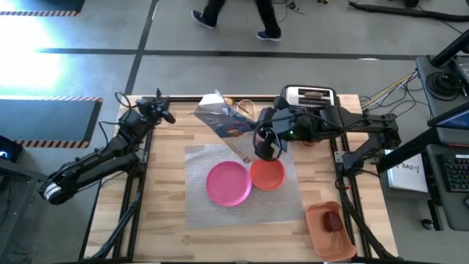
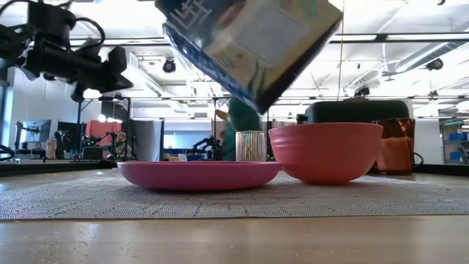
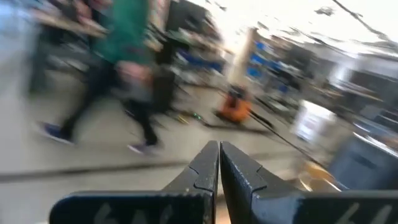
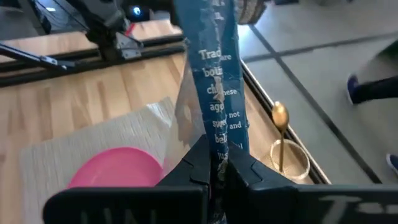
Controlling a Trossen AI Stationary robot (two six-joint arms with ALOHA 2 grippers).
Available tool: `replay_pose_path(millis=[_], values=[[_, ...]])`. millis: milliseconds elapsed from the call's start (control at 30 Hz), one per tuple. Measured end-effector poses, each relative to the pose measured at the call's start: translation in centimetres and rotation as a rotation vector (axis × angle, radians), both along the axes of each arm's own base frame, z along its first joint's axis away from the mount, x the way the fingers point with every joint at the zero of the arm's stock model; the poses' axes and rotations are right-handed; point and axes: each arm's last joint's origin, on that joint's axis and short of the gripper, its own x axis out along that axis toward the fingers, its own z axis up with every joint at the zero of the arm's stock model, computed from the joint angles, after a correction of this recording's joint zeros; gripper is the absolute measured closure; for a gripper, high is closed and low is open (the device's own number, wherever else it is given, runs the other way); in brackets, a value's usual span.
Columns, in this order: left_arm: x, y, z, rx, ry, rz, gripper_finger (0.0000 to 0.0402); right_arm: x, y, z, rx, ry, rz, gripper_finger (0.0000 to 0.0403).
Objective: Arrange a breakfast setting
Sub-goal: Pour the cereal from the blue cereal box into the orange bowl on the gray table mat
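Note:
My right gripper is shut on a blue and silver bag, held tilted in the air above the far side of the grey placemat. The round pink plate and the orange bowl rest side by side on the mat. In the low view the bag hangs over the plate and the bowl. A red apple lies in the orange tray. My left gripper is shut and empty, raised at the table's far left. The cup is on the table's far side. My right gripper pinches the bag's narrow blue end between its two fingers. The bag's long printed side runs away from the fingers. The bag is lifted clear of the table and tilted, and reaches from the gripper toward the table's far left.
The black-and-silver toaster stands at the far edge, right of centre. A clear glass with a gold-coloured spoon stands at the far edge behind the mat. A person walks on the floor beyond the table.

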Motion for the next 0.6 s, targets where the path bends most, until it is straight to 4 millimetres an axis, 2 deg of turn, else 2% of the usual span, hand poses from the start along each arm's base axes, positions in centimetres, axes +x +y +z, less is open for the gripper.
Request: replay_pose_path(millis=[100,233,333,467,600], values=[[0.5,0.2,-0.5,-0.055,-0.018,-0.088,0.0402,1.0,0.2,0.2,-0.051,-0.043,0.031,0.0395],[1.3,0.5,-1.2,-0.094,-0.002,-0.132,0.0402,3.3,0.0,-0.5,-0.147,-0.063,0.072,0.0395],[2.0,0.4,-1.3,-0.046,0.056,-0.193,0.0402,5.5,-1.0,-2.1,-0.200,-0.027,0.068,0.0395],[2.4,0.3,-1.5,0.019,0.157,-0.220,0.0402,8.9,-3.1,-5.2,-0.247,0.034,0.018,0.0395],[2.4,0.2,-2.5,0.002,0.263,-0.229,0.0402,11.5,-5.1,-7.8,-0.294,0.065,-0.025,0.0395]])
